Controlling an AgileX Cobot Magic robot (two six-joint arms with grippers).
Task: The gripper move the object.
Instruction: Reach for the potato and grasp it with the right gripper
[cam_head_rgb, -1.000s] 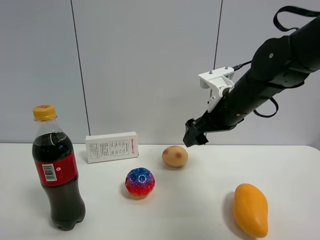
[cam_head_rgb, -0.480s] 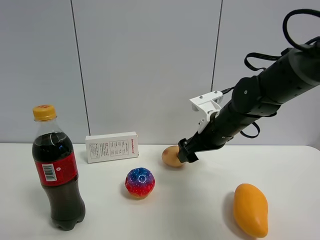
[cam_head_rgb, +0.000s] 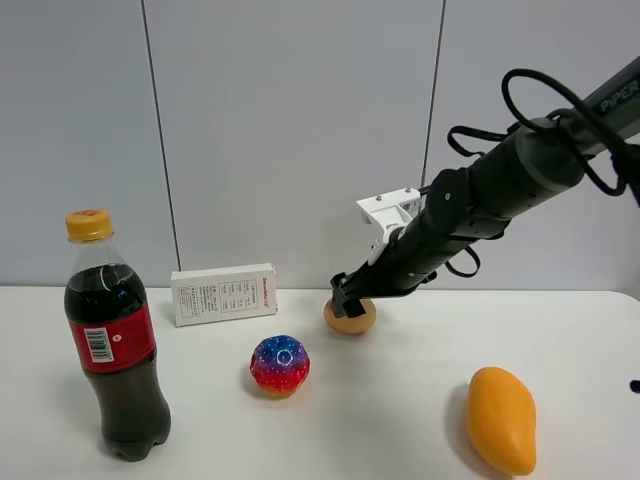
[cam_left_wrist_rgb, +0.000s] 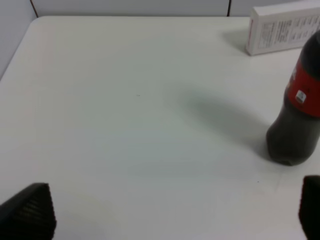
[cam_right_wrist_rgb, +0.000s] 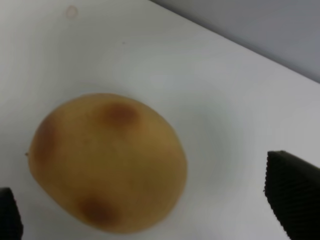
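Observation:
The object, a tan potato-like ball (cam_head_rgb: 353, 321) with brown spots, lies on the white table (cam_head_rgb: 420, 350) near the back middle. My right gripper (cam_head_rgb: 346, 298), a black claw on a thick black arm with a white bracket, is low over the ball's top and covers part of it. In the right wrist view the ball (cam_right_wrist_rgb: 107, 162) fills the space between the two black fingertips (cam_right_wrist_rgb: 292, 187) of the right gripper (cam_right_wrist_rgb: 145, 192), which is open and not touching it. My left gripper (cam_left_wrist_rgb: 170, 202) is open and empty over bare table; the high view does not show it.
A cola bottle (cam_head_rgb: 112, 340) stands at the front left and shows in the left wrist view (cam_left_wrist_rgb: 297, 110). A white box (cam_head_rgb: 223, 293) stands at the back, also in the left wrist view (cam_left_wrist_rgb: 285, 27). A blue-and-red speckled ball (cam_head_rgb: 279, 364) and an orange mango (cam_head_rgb: 502, 418) lie in front.
My right arm has come down and to the left, from above and right of the potato-like ball to right over it. Nothing else has moved.

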